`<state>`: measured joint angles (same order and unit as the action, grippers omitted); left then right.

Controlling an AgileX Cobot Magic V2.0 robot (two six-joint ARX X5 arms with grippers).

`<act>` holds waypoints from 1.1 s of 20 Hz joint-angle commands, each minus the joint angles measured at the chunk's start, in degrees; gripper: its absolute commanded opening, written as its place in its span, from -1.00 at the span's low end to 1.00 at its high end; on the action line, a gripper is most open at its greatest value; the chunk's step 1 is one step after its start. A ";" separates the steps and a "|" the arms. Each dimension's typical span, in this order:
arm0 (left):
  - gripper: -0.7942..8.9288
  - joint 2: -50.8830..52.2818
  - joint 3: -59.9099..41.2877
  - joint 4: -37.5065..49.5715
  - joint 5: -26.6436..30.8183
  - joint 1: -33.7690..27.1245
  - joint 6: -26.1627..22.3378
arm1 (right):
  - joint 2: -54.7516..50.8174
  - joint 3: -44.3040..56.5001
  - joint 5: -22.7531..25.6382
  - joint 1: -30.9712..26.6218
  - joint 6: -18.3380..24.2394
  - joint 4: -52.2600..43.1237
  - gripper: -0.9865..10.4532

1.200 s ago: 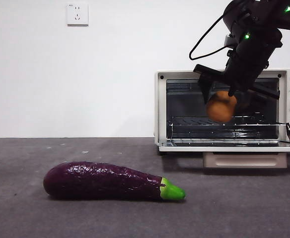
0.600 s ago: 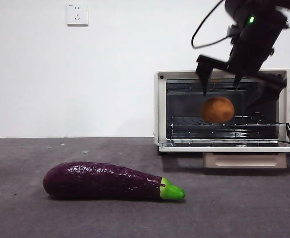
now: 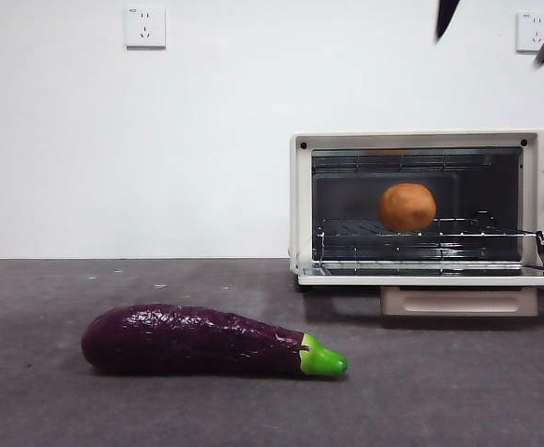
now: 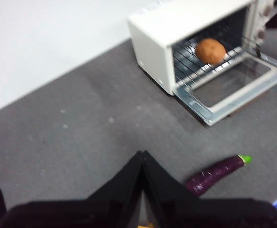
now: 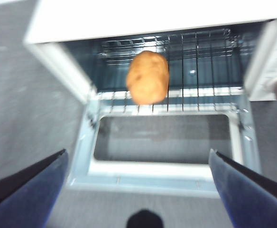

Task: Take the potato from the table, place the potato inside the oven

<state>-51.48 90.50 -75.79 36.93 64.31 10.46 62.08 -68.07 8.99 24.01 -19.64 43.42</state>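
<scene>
While the right gripper (image 5: 138, 190) was hanging right over the potato (image 3: 407, 207) half a second ago, it is now pulling away upward: only two black tips are showing at the top right of the front view, and its jaws are standing wide apart, holding nothing. Potato is sitting on the wire rack (image 3: 421, 230) inside the oven (image 3: 300, 200), clear of the gripper and barely shifted from where it was a moment ago. Oven door (image 3: 430, 277) is lying folded down flat, opening exposed. Left gripper (image 4: 143, 159) is waiting well back over the table (image 3: 160, 410), jaws pressed together, nothing between them. Eggplant (image 3: 211, 340) is lying on its side on the table in front, well apart from the oven, green stem end pointing toward the oven side, same spot as before. Wrist views are blurring somewhat.
</scene>
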 commanded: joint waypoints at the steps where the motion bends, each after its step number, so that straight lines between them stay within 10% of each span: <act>1: -0.85 -3.19 -0.20 0.28 0.13 0.22 1.22 | -5.57 -0.26 -0.04 0.81 0.76 3.04 0.05; 5: -0.85 -9.29 -0.20 0.35 0.13 -0.24 2.67 | -13.29 -0.26 -0.70 1.68 0.68 9.20 -0.10; 10: -0.86 -16.52 -0.20 3.98 -5.27 -3.54 2.34 | -20.96 -0.26 -0.61 1.92 0.44 16.33 -0.75; 22: -0.86 -29.81 -0.20 21.38 -46.51 -25.49 -2.08 | -36.15 -0.26 1.81 1.90 0.13 26.62 -0.78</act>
<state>-80.16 90.43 -55.11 -5.41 40.29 9.34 26.50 -68.29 10.33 25.82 -19.51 70.11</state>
